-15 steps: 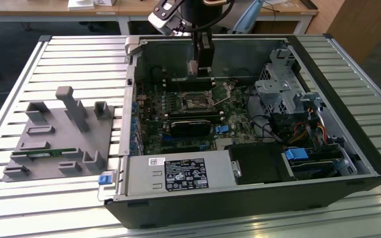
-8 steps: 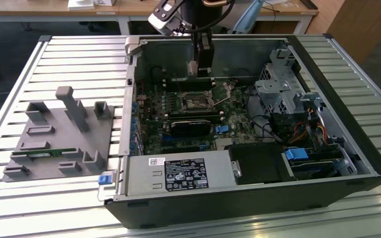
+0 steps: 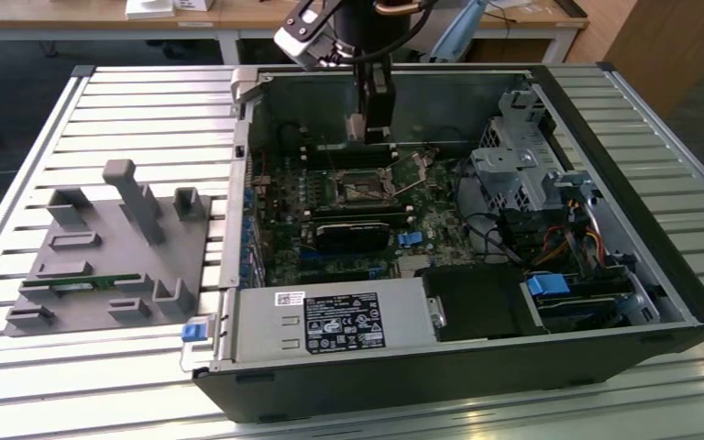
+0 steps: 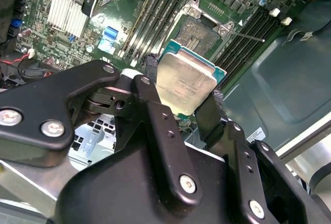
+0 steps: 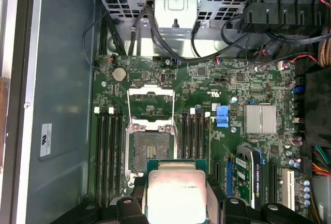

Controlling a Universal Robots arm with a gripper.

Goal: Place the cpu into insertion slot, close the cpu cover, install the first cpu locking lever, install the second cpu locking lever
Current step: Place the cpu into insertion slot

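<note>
My gripper (image 4: pixel 183 87) is shut on the cpu (image 4: pixel 186 81), a flat square chip with a silvery top, pinched at two opposite edges by black fingers (image 4: pixel 150 71). In the first wrist view the cpu (image 5: pixel 176 193) hangs in the gripper (image 5: pixel 176 199) above the green board, just beside the insertion slot (image 5: pixel 150 149). The slot's dark contact field lies bare. The cpu cover (image 5: pixel 150 90), a thin silver frame, is swung open on the far side of the slot. In the exterior view the gripper (image 3: pixel 370 128) hovers inside the open computer case, behind the insertion slot (image 3: pixel 358 191).
Long black memory slots (image 5: pixel 108 151) flank the socket on both sides. A black card (image 3: pixel 352 234) lies in front of it. The power supply (image 3: pixel 327 323), drive cage (image 3: pixel 511 174) and cables line the case. A grey fixture plate (image 3: pixel 107 247) stands on the table at the exterior view's left.
</note>
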